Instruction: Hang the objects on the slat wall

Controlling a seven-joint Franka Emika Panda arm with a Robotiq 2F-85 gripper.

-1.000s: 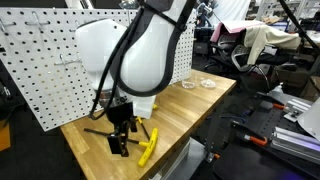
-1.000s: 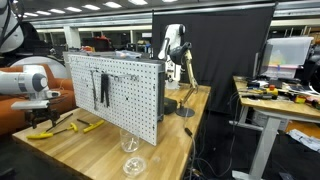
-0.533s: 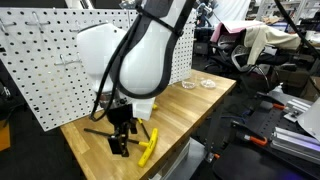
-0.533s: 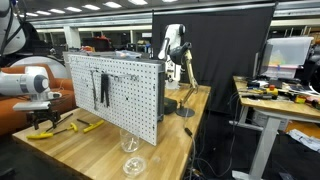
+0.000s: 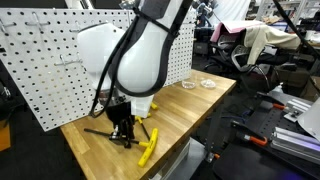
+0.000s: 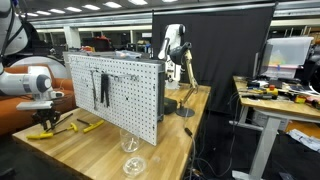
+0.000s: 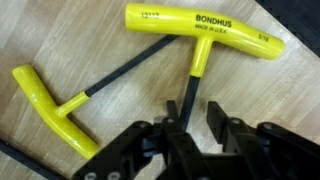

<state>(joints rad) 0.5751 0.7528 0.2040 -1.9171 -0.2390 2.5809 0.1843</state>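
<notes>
Two of the objects lie on the wooden table in the wrist view: a large yellow T-handle driver (image 7: 190,27) and a smaller one (image 7: 50,105) to its left. My gripper (image 7: 194,105) stands low over the table, its fingers astride the large driver's black shaft (image 7: 192,85). One finger touches the shaft and a small gap shows at the other, so the jaws are partly drawn in. In both exterior views the gripper (image 5: 122,135) (image 6: 45,122) is down at the table beside a yellow driver (image 5: 148,143) (image 6: 88,126). The white slat wall (image 5: 60,70) (image 6: 120,95) stands upright close by.
Black-handled pliers (image 6: 102,90) hang on the slat wall. Clear glass dishes (image 5: 188,86) (image 5: 208,84) sit further along the table, and a glass (image 6: 130,145) stands near the panel's end. The table edge (image 5: 175,150) is close to the drivers.
The jaws have narrowed from wide open to nearly pinching the large driver's shaft. The arm has stayed almost in place, and the drivers have not moved.
</notes>
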